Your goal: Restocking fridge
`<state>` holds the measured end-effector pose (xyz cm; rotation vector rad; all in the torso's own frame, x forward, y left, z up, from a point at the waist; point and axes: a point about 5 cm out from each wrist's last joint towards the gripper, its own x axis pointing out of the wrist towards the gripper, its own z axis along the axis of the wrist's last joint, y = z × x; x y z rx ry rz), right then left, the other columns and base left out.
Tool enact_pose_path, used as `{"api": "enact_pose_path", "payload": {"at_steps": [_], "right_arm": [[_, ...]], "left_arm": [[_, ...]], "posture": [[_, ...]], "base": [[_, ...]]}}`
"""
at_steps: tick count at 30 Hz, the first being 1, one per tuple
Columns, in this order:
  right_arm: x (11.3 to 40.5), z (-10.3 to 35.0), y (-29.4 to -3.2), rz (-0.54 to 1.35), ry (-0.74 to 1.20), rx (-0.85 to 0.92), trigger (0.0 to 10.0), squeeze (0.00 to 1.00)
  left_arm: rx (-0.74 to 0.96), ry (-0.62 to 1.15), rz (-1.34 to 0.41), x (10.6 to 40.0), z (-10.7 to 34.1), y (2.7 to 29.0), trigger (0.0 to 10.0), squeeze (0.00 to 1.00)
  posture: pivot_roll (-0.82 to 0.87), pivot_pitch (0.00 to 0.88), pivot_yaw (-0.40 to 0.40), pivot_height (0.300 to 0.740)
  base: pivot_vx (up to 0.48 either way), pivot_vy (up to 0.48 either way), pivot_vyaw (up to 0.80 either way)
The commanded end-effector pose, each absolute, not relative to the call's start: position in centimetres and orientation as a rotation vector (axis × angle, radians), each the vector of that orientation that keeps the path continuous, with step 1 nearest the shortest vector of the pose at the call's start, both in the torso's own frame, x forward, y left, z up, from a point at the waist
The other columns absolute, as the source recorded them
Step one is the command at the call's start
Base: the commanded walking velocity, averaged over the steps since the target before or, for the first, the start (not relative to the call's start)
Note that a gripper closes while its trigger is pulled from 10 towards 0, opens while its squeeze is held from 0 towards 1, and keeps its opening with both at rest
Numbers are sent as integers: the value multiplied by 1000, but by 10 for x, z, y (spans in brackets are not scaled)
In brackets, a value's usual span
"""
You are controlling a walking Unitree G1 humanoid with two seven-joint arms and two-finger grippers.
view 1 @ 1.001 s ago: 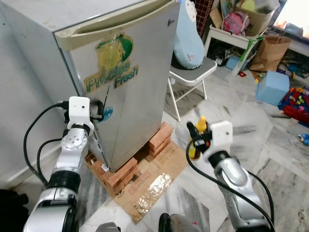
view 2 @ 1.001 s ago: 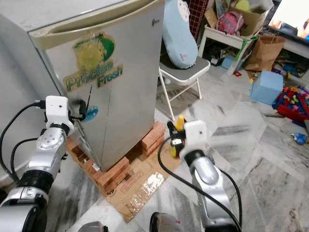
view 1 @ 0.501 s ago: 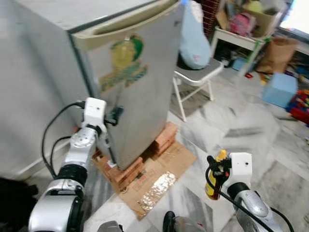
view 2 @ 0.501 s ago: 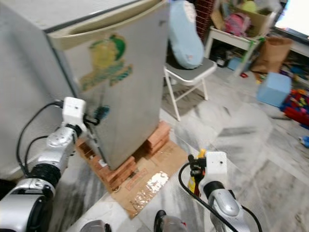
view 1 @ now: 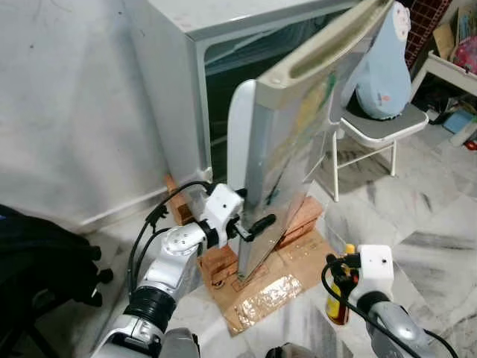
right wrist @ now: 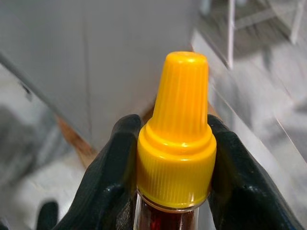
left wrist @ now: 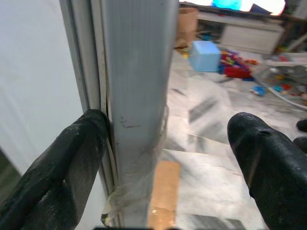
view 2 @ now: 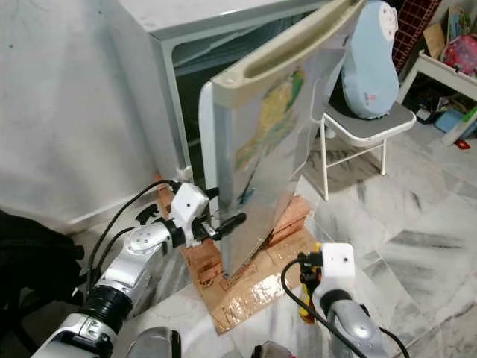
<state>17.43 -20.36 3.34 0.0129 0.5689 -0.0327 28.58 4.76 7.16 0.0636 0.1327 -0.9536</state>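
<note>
The grey fridge [view 1: 186,82] stands on bricks, and its door [view 1: 294,142] is swung partly open, showing a dark interior [view 1: 223,97]. My left gripper [view 1: 251,227] is open at the door's lower free edge. In the left wrist view the door edge [left wrist: 136,96] runs between the two fingers, with one finger [left wrist: 72,158] touching its inner side. My right gripper [view 1: 341,277] is low at the right, away from the fridge, shut on a bottle [view 1: 337,304] of dark red liquid. Its yellow cap [right wrist: 178,129] sits between the pads in the right wrist view.
Bricks [view 1: 302,212] and a cardboard sheet [view 1: 287,272] lie under and before the fridge. A white folding chair [view 1: 376,127] with a pale blue cushion [view 1: 381,63] stands just behind the door. A black object [view 1: 37,261] sits at my left by the wall. The floor is marble.
The fridge door has swung from shut to partly open with my left gripper at its edge. The camera has shifted. The right gripper still holds the bottle.
</note>
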Motion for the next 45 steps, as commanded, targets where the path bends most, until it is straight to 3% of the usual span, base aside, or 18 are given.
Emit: {"api": "enact_pose_path", "payload": {"at_steps": [1,13,18,25,35,38,45], "right_arm": [[172,35,-215,-96,591,31,10000,0],[180,29,-212,-75,603,60,10000,0],[182,23,-211,-69,608,67,10000,0],[183,16,-209,-61,618,76,10000,0],[193,19,-209,-52,574,63,10000,0],[214,42,-208,-38,468,24,10000,0],[238,58,-199,-24,391,33,10000,0]], "left_arm": [[30,74,-1067,279,88,24,10000,0],[-270,6,-1250,256,125,-22,10000,0],[-253,4,-1182,263,124,-14,10000,0],[-176,0,-942,286,119,35,10000,0],[-90,-23,-745,290,117,78,10000,0],[16,73,-424,284,88,128,10000,0],[22,138,-309,262,68,161,10000,0]], "posture": [[-36,25,-43,740],[-28,13,-36,740],[-21,11,-32,740],[-10,11,-30,740],[-1,9,-29,740],[9,7,-29,740],[33,4,-38,740]], "base": [[0,0,0],[0,0,0],[0,0,0],[0,0,0],[0,0,0],[0,0,0],[0,0,0]]}}
